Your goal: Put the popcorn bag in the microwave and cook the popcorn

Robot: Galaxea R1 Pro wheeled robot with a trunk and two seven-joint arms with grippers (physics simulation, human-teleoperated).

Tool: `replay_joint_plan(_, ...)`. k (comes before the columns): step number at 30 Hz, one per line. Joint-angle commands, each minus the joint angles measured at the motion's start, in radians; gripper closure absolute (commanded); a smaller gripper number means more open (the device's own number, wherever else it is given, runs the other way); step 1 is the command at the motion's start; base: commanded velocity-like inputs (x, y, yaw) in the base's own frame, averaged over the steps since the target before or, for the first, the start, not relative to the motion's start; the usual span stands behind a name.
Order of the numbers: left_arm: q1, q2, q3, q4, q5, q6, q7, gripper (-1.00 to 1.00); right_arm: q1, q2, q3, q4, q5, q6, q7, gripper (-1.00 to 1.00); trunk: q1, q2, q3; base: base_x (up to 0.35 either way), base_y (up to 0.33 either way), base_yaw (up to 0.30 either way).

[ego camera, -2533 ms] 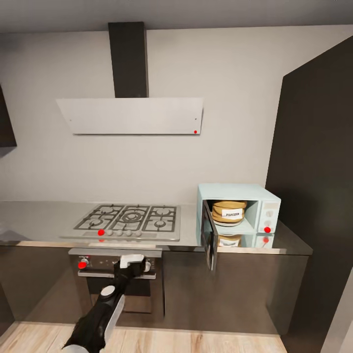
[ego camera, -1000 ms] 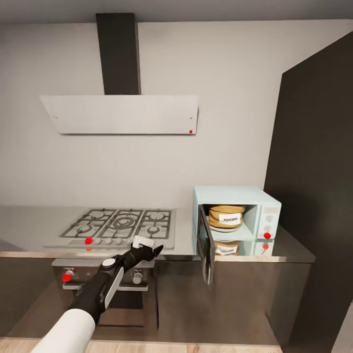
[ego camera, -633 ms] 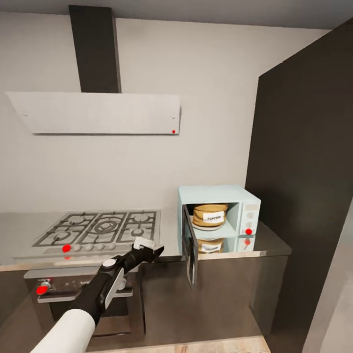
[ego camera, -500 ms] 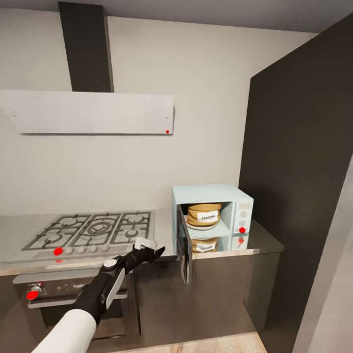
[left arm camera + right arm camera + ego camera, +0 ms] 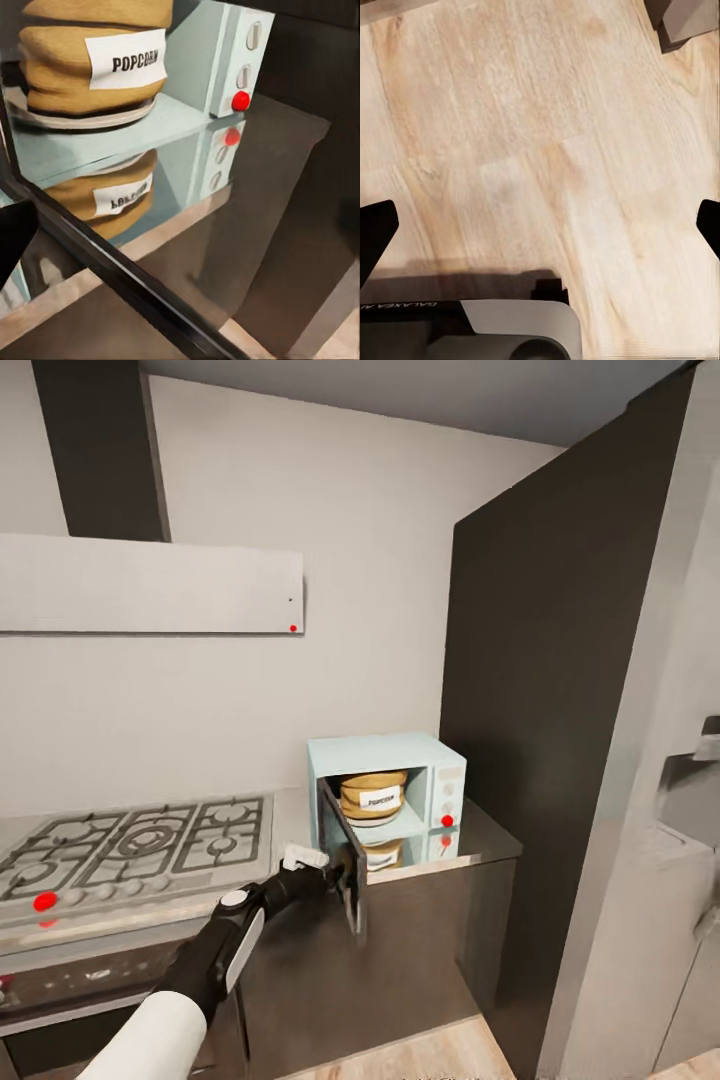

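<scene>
Sitting inside the open microwave (image 5: pixel 420 758) on its pale plate: the popcorn bag (image 5: pixel 372 794), label outward. Left gripper (image 5: pixel 338 876) right at the hanging door's edge, spread impossible to tell. Right gripper (image 5: pixel 540 232) wide open above wooden floor (image 5: pixel 525 135).

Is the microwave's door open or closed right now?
Open. The microwave has its dark glass door swung out toward the room, so the popcorn bag sits in plain sight inside.
</scene>
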Motion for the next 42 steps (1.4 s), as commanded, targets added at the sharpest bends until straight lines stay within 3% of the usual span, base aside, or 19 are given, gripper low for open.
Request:
replay_joint_plan(1,0.000,0.000,0.001,-0.002,0.001,0.010,-0.004,-1.00,-0.002,-0.001,-0.007,0.004,0.003,-0.006,0.001,-1.00,0.000,-0.001,-0.002,0.000,0.000,-0.294)
replay_joint_plan(15,0.000,0.002,0.006,-0.004,0.002,0.014,0.007,-1.00,-0.002,-0.001,-0.007,0.004,0.003,-0.005,0.001,-1.00,0.000,-0.001,-0.002,0.201,-0.085,-0.262)
replay_joint_plan(42,0.000,0.003,0.008,-0.002,0.003,0.001,0.017,-1.00,-0.002,-0.001,-0.007,0.004,0.003,-0.005,0.001,-1.00,0.000,-0.001,-0.002,0.155,-0.122,-0.005)
